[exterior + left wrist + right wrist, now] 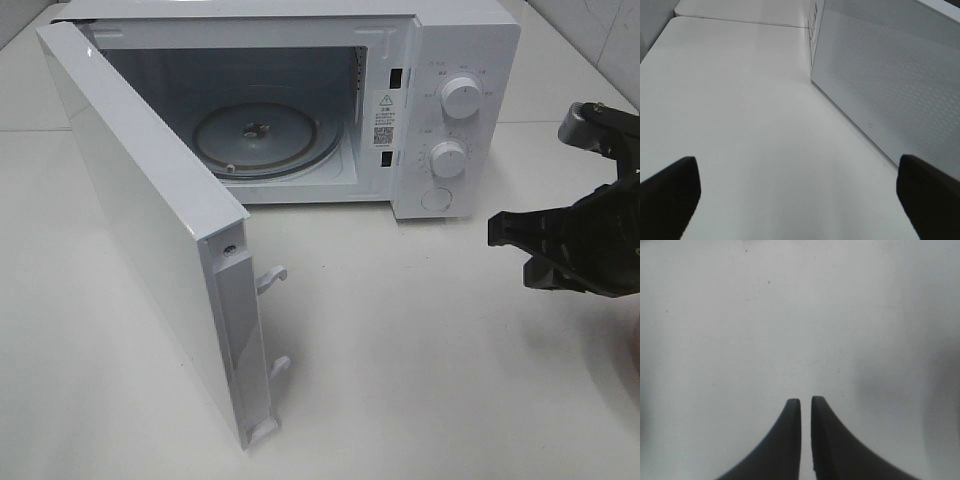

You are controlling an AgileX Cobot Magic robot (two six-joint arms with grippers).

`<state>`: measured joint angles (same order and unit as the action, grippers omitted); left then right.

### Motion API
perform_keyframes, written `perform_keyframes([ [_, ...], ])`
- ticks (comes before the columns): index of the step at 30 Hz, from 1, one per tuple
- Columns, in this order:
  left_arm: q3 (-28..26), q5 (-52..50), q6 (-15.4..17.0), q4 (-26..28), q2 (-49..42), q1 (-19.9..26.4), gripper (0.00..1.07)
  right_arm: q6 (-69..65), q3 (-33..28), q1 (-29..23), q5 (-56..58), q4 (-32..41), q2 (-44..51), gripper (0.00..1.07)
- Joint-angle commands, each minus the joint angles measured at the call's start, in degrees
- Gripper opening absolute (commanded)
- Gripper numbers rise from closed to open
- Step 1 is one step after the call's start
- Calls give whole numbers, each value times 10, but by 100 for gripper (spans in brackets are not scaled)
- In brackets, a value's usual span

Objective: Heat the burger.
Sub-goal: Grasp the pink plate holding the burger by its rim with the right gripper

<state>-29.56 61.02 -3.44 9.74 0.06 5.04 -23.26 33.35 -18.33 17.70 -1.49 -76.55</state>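
Right end effector [806, 402], nearly clenched and grasping nothing, hovers over table [420, 350]; burger unseen.

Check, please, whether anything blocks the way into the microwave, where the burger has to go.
Nothing visible does: the door stands wide open, and the cavity holds only the bare glass turntable. The burger shows in no view.

A bare test bench: white tabletop [420, 350] holding one open microwave [440, 110].

White microwave [440, 110] (door [150, 230] swung open) on a white table [420, 360].
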Motion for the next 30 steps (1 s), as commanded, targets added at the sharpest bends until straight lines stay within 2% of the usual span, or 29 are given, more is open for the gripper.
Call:
perform_keyframes([
  [1, 0, 2, 0, 6, -1, 1, 100, 69, 29, 3, 101, -3, 11, 11],
  [5, 0, 2, 0, 6, -1, 1, 100, 119, 60, 3, 190, -4, 11, 13],
  [11, 0, 2, 0, 6, -1, 1, 100, 139, 78, 3, 230, -5, 11, 18],
  [13, 0, 2, 0, 6, -1, 1, 100, 159, 84, 3, 239, -6, 11, 31],
  [14, 0, 2, 0, 6, -1, 1, 100, 159, 84, 3, 239, -6, 11, 31],
  [15, 0, 2, 0, 6, -1, 1, 100, 163, 84, 3, 239, -6, 11, 36],
  [16, 0, 2, 0, 6, -1, 1, 100, 167, 84, 3, 240, -10, 11, 49],
  [17, 0, 2, 0, 6, -1, 1, 100, 167, 84, 3, 240, -10, 11, 49],
  [18, 0, 2, 0, 6, -1, 1, 100, 169, 84, 3, 240, -14, 11, 57],
  [19, 0, 2, 0, 6, -1, 1, 100, 173, 84, 3, 240, -19, 11, 74],
  [20, 0, 2, 0, 6, -1, 1, 100, 173, 84, 3, 240, -19, 11, 74],
  [21, 0, 2, 0, 6, -1, 1, 100, 175, 84, 3, 240, -24, 11, 80],
  [22, 0, 2, 0, 6, -1, 1, 100, 181, 84, 3, 247, -36, 11, 93],
  [25, 0, 2, 0, 6, -1, 1, 100, 187, 84, 3, 254, -44, 11, 96],
  [26, 0, 2, 0, 6, -1, 1, 100, 187, 84, 3, 257, -48, 11, 100],
  [30, 0, 2, 0, 6, -1, 1, 100, 187, 84, 3, 278, -61, 11, 98],
])
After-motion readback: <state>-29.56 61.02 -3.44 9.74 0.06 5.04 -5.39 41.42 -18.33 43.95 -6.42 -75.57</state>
